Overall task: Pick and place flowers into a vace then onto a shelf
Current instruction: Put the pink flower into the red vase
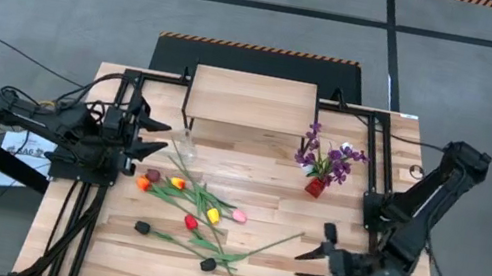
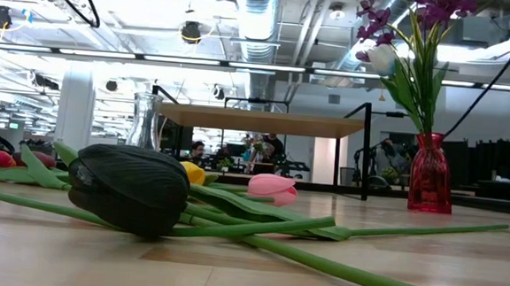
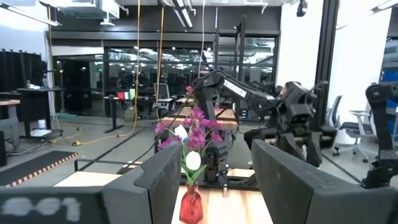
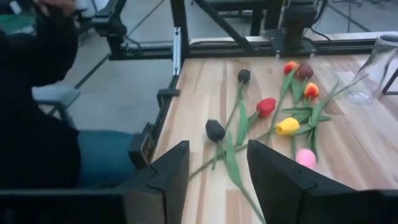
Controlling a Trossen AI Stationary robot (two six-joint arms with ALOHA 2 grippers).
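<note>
High view shows the wooden table (image 1: pixel 324 274) with the light-wood shelf (image 1: pixel 253 100) at its far edge, bare, awaiting a vase; loose tulips (image 1: pixel 197 213) lie scattered between both grippers; a red vase (image 1: pixel 315 187) already holds purple sprigs (image 1: pixel 329 158); the left gripper (image 1: pixel 157 138) and the right gripper (image 1: pixel 307 265) hover part open, empty, facing the flowers; no writing is legible.

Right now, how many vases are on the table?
2. A clear glass vase stands by the left front corner of the shelf. A red vase holding purple sprigs stands off the shelf's right front corner. None appear hidden.
</note>
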